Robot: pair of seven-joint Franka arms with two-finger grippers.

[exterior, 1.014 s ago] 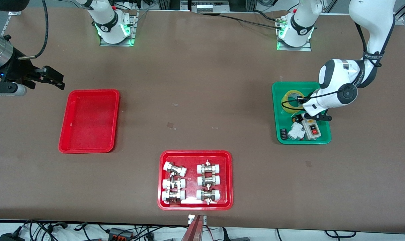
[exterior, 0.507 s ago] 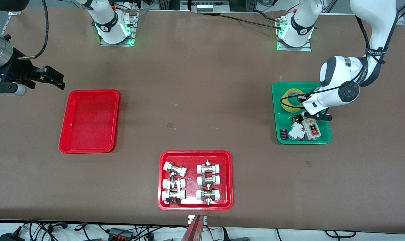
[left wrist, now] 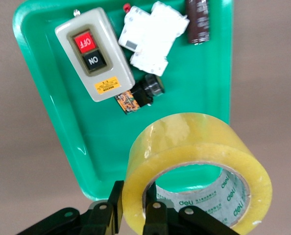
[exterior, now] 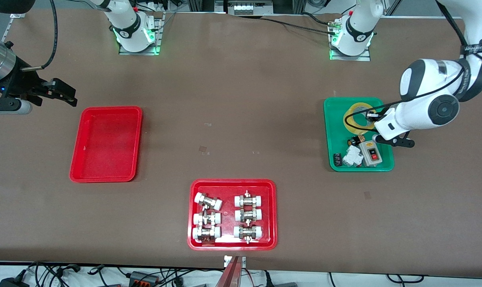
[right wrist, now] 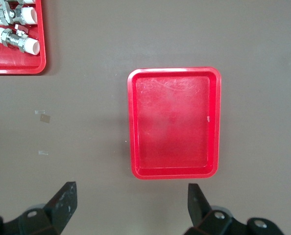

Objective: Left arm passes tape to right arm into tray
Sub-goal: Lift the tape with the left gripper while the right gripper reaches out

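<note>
The tape [exterior: 358,117] is held by the left gripper [exterior: 370,116] over the green tray [exterior: 332,159]. The right gripper [exterior: 61,95] is held with jaws apart, waiting over the worktop [exterior: 241,119] near the empty red tray [exterior: 105,175].

A brown table [exterior: 241,119] carried three trays. A plain red tray [exterior: 105,144] lay at the frame's left, with nothing in it. A red tray of metal fittings [exterior: 232,214] sat at lower centre. A green tray [exterior: 358,135] lay at the right. Small tape scraps [exterior: 203,149] dotted the middle.
</note>
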